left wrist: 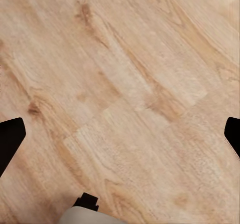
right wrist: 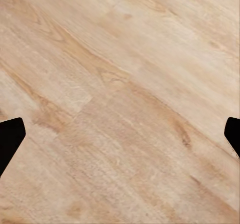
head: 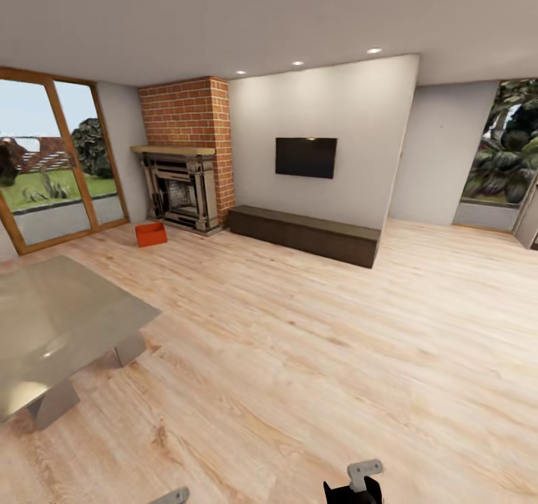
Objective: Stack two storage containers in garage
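So far nothing is carried. From the head camera, one storage container (head: 151, 234) sits on the living room's wood-plank flooring (head: 314, 339) just beside the fireplace (head: 179, 190), well apart from the robot; I cannot find a second one. Left wrist camera: the left tool (left wrist: 120, 134) hangs spread and empty over planks. Right wrist camera: the right tool (right wrist: 120, 134) likewise. Fetching, hauling and stacking all remain.

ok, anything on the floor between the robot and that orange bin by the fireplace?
Nothing visible blocks it. The orange bin sits on the wood floor in front of the brick fireplace, far from the robot. The grey table stands to the left of a straight path, close beside it. Both wrist views show bare planks under open claws.
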Robot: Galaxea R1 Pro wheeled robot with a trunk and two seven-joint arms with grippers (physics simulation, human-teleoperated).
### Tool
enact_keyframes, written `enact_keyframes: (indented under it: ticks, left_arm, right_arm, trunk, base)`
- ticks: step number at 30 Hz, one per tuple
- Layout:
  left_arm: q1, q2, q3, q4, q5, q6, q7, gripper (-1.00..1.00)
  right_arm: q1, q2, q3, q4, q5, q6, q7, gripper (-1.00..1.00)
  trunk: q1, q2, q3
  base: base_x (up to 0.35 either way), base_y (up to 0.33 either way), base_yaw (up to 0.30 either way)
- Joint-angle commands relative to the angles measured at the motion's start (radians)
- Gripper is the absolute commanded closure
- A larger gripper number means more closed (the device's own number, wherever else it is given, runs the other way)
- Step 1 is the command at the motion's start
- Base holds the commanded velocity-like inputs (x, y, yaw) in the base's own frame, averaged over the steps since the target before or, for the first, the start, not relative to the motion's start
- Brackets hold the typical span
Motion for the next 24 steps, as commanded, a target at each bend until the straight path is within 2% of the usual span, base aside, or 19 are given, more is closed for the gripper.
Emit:
enact_keyframes:
  ticks: [1, 24]
  left_arm:
    - [0.0, -0.001, 0.001, -0.002, 0.009, 0.004, 0.002, -1.0]
    - [0.0, -0.002, 0.001, 0.0, 0.009, 0.004, 0.002, -1.0]
  right_arm:
    - [0.0, 0.001, -0.004, 0.0, 0.008, -0.003, 0.004, -1.0]
    - [0.0, 0.001, -0.004, 0.0, 0.008, -0.003, 0.004, -1.0]
  trunk:
    - [0.001, -0.001, -0.001]
    - [0.001, -0.001, -0.001]
  base:
    - [0.327, -0.133, 0.279]
    - [0.327, -0.139, 0.279]
